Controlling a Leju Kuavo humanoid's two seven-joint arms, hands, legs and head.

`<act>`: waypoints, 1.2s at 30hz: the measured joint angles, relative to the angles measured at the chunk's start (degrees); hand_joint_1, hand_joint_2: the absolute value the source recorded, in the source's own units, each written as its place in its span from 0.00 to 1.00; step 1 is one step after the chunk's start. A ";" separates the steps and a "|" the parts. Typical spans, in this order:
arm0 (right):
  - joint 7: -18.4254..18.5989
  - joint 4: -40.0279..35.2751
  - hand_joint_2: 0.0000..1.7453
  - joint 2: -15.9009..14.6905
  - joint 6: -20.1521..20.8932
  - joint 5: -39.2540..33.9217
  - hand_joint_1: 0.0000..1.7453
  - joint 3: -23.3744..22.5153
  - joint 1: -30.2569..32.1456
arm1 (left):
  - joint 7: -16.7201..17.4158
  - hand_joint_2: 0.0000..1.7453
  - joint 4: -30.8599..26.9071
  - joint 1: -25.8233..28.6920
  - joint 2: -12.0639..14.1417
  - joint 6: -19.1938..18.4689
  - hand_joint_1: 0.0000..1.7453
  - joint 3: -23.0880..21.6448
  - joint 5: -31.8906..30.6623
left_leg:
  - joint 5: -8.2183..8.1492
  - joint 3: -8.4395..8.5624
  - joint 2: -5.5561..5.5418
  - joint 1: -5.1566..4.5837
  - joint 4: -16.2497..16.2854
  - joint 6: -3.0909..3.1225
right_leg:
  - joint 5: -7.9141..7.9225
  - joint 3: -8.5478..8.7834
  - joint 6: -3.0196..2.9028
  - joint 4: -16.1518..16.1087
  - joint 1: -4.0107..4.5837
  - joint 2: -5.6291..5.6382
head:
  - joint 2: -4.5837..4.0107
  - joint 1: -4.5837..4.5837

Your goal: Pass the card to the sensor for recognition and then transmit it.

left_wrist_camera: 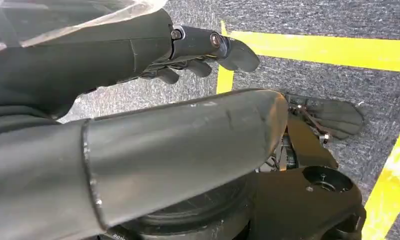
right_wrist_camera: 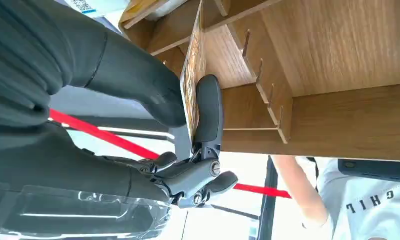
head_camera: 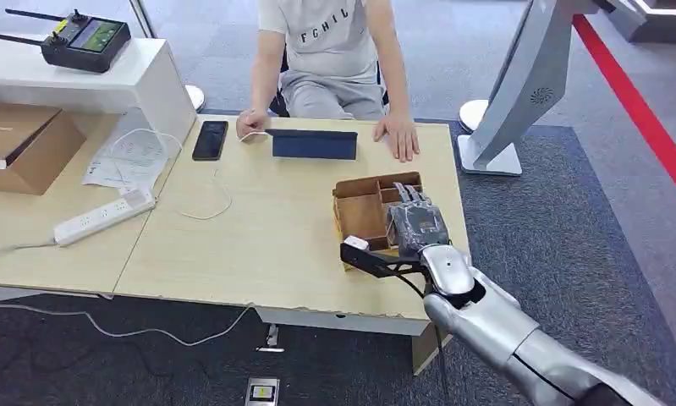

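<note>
A wooden divided box point(head_camera: 361, 213) stands near the table's right edge. My right hand point(head_camera: 417, 224) reaches into it. In the right wrist view a thin patterned card point(right_wrist_camera: 191, 75) stands on edge inside a compartment of the box point(right_wrist_camera: 338, 60), pinched between my right hand's point(right_wrist_camera: 137, 85) thumb and a dark finger point(right_wrist_camera: 208, 105). The flat dark sensor device point(head_camera: 314, 144) stands at the far edge of the table, in front of a seated person. My left hand point(left_wrist_camera: 152, 130) hangs over the carpet, fingers loosely apart, holding nothing.
The person point(head_camera: 330, 51) rests both hands on the table on either side of the sensor. A black phone point(head_camera: 210, 139), a white cable and a power strip point(head_camera: 104, 216) lie to the left. A cardboard box point(head_camera: 17, 144) and a white stand point(head_camera: 512, 93) flank the table.
</note>
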 joint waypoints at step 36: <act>0.33 -9.35 1.00 0.13 -0.88 3.63 1.00 -3.06 -4.39 | 0.37 0.00 0.00 -0.08 -0.33 0.53 0.00 -0.15 -0.70 | 0.00 -0.02 0.00 0.00 0.00 0.00 | 0.00 0.00 0.00 0.00 0.00 0.00 | 0.00 -0.02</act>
